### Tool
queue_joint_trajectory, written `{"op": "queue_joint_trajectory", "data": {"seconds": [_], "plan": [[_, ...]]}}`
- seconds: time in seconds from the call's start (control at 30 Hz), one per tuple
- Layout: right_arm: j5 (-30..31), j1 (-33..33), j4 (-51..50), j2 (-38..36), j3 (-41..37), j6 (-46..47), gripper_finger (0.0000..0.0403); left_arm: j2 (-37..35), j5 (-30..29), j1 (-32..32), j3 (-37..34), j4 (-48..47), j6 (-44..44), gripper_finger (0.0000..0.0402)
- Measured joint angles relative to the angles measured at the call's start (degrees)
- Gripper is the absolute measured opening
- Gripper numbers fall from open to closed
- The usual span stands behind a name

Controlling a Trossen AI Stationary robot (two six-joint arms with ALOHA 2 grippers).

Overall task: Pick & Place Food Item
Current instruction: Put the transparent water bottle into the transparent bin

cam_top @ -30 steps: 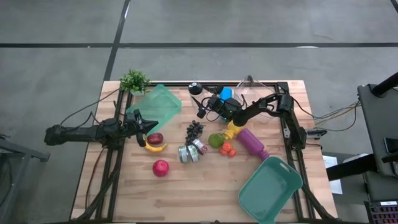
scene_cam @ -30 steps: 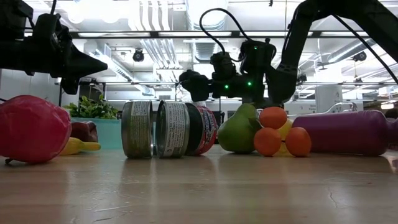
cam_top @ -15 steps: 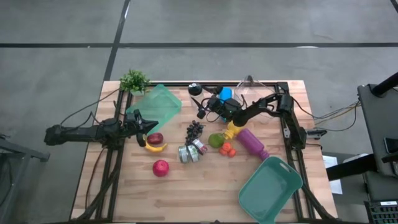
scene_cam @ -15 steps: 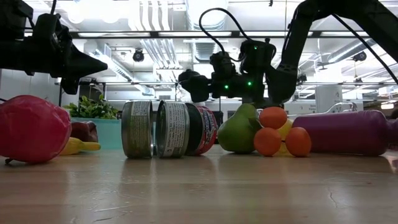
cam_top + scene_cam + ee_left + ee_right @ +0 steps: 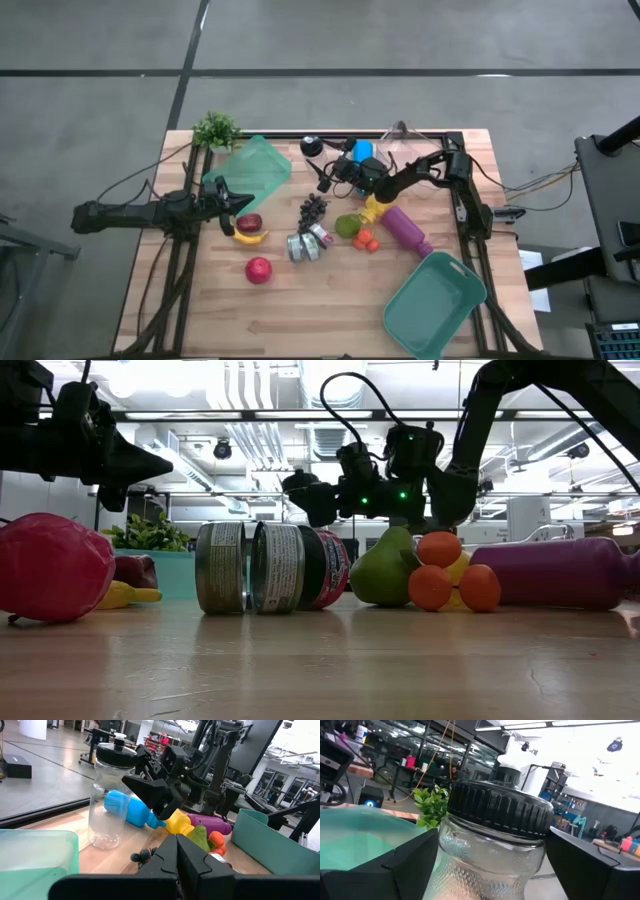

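Right pincer (image 5: 303, 495) is seen spread wide, and the clear jar (image 5: 109, 800) sits dead ahead of it, framed between the two fingers but apparently not squeezed yet. The jar is stood upright near the worktop's (image 5: 330, 300) back edge, long axis vertical. It's see-through, ribbed black lid, looks nearly empty. Left pincer (image 5: 181, 851) is pressed together, well apart.
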Motion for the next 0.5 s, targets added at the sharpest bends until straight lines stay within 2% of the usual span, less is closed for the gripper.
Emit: {"op": "queue_joint_trajectory", "data": {"seconds": [0.13, 0.5], "plan": [[0.0, 0.0, -1.5, 0.3, -0.1, 1.3, 0.0369, 0.0, 0.0, 0.0, 0.0, 0.0, 0.0, 0.0001], [0.0, 0.0, -0.3, 0.2, -0.1, 1.7, 0.0372, 0.0, 0.0, 0.0, 0.0, 0.0, 0.0, 0.0001]]}}
